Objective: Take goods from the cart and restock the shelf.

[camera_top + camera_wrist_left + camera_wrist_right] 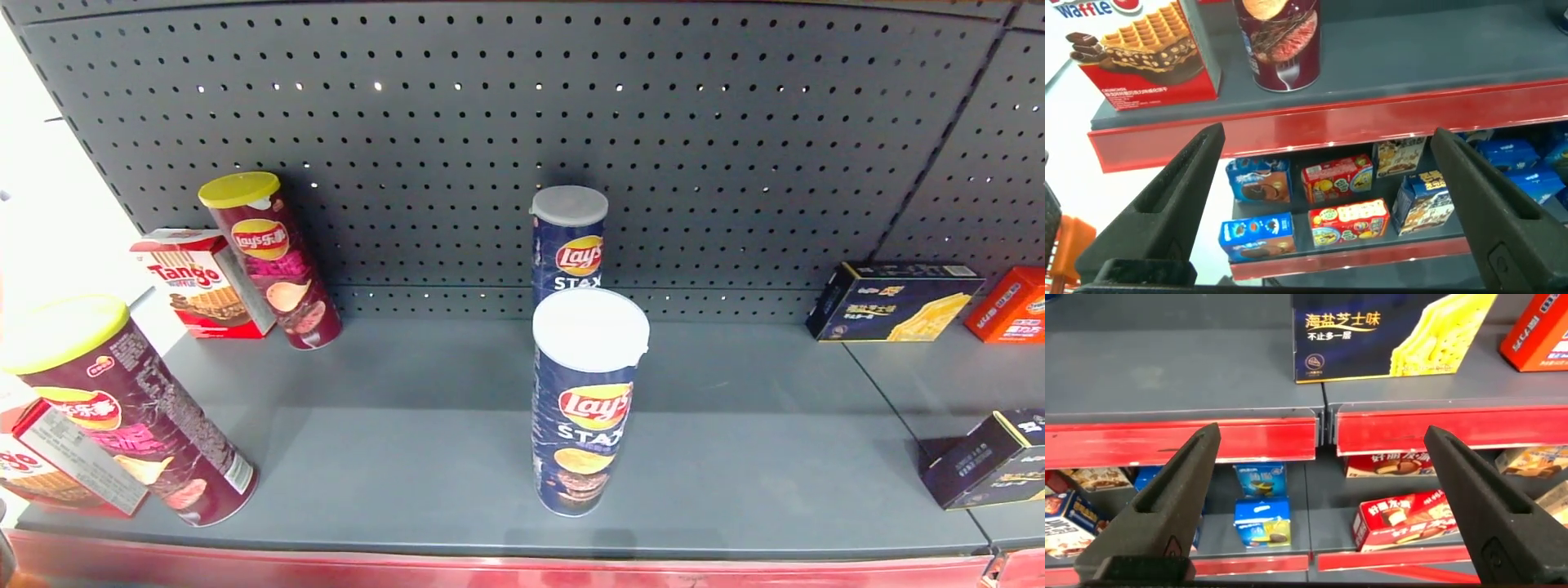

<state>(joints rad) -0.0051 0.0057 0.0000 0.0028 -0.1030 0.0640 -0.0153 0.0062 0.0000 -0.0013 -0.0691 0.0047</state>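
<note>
Two blue chip cans with white lids stand upright mid-shelf, one near the front and one behind it by the pegboard. The grey shelf has a red front edge. My left gripper is open and holds nothing; it hangs in front of and below the shelf's left end, under a waffle box and a maroon can. My right gripper is open too and holds nothing, below the shelf front near a dark blue cracker box.
At the left stand two maroon cans and wafer boxes. At the right are dark blue boxes and an orange box. Bare shelf lies either side of the blue cans. A lower shelf holds several snack boxes.
</note>
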